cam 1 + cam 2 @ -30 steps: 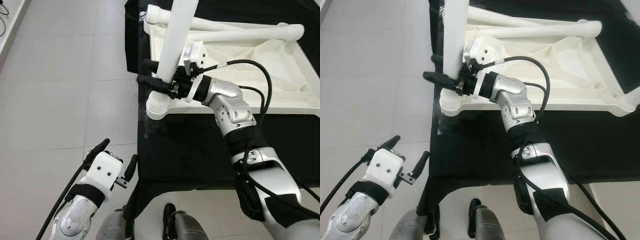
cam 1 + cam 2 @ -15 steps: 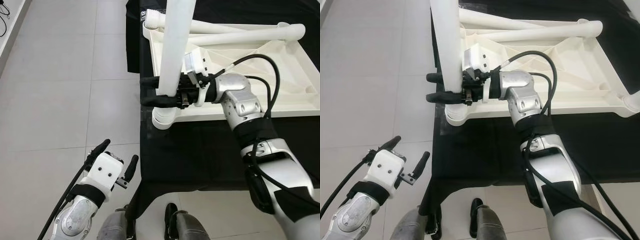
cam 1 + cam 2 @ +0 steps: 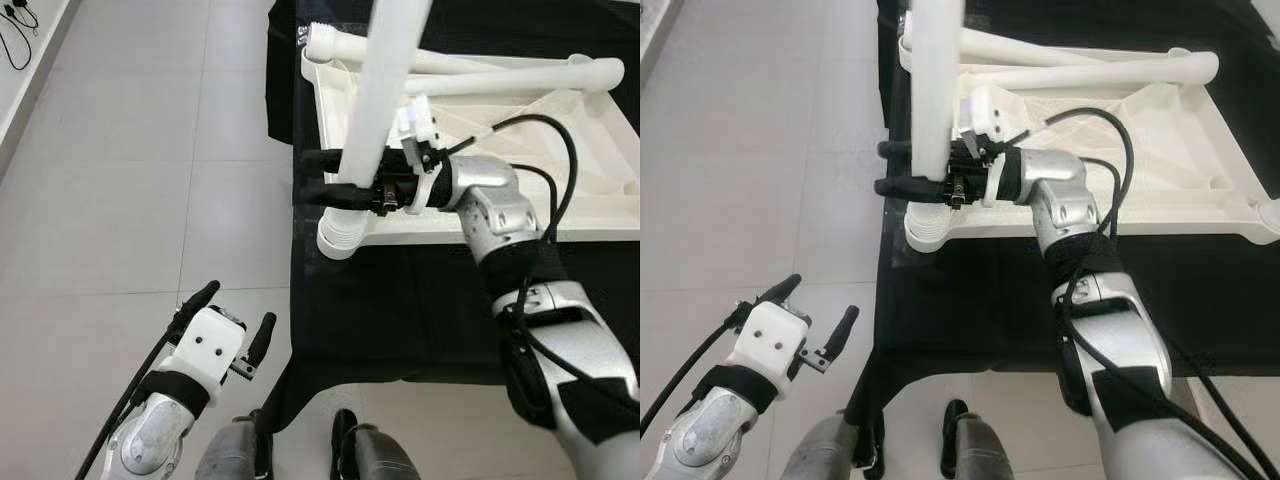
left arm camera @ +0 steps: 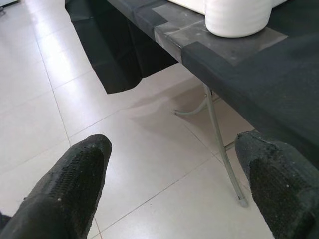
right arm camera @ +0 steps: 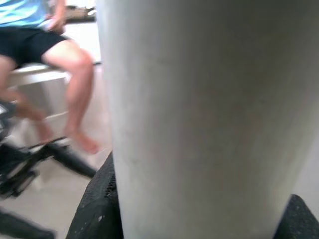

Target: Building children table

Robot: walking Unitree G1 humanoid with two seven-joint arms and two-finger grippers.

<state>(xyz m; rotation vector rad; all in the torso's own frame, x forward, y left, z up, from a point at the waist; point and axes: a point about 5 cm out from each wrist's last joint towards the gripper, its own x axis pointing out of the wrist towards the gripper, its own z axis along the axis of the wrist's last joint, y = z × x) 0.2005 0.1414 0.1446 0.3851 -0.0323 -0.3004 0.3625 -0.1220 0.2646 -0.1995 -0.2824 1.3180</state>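
A white plastic children's tabletop lies upside down on a black-covered table. A white table leg stands upright in the tabletop's near-left corner socket. My right gripper is shut on this leg just above the socket, its black fingers on either side. In the right wrist view the leg is pressed close between the pads. Two more white legs lie across the tabletop's far side. My left gripper hangs open over the floor left of the table; in its wrist view the fingers are spread apart.
The black table's left edge runs beside pale floor tiles. A thin metal table leg stands under the cloth. In the right wrist view a seated person's bare legs are in the background, beyond the leg.
The camera has shifted, sliding the scene a little right. My right gripper keeps its hold on the leg, which now leans slightly to the right at its top. The left arm has moved a little.
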